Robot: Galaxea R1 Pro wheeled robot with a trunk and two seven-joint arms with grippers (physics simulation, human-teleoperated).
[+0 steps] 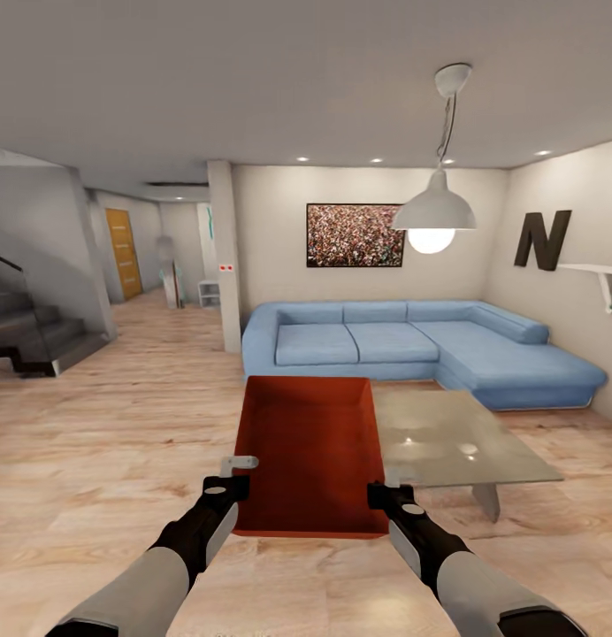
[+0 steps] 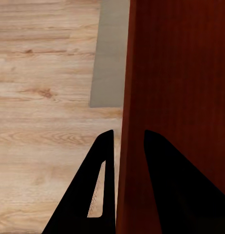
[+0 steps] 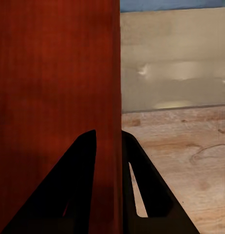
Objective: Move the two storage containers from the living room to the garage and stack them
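One red-orange storage container [image 1: 310,451] is held up in front of me over the light wood floor of the living room. My left gripper [image 1: 231,487] is shut on its left wall near the closest corner. My right gripper [image 1: 386,495] is shut on its right wall. In the left wrist view the container [image 2: 180,73] wall runs between the black fingers [image 2: 100,165] of the left gripper [image 2: 128,139]. The right wrist view shows the same pinch by the right gripper [image 3: 108,134] on the container [image 3: 54,73]. The garage is out of view.
A glass coffee table [image 1: 456,433] stands just right of the container, with the blue sectional sofa [image 1: 412,345] behind it. A pillar [image 1: 225,257], stairs [image 1: 32,336] and a hallway with an orange door [image 1: 123,252] lie to the left. A pendant lamp [image 1: 434,208] hangs ahead.
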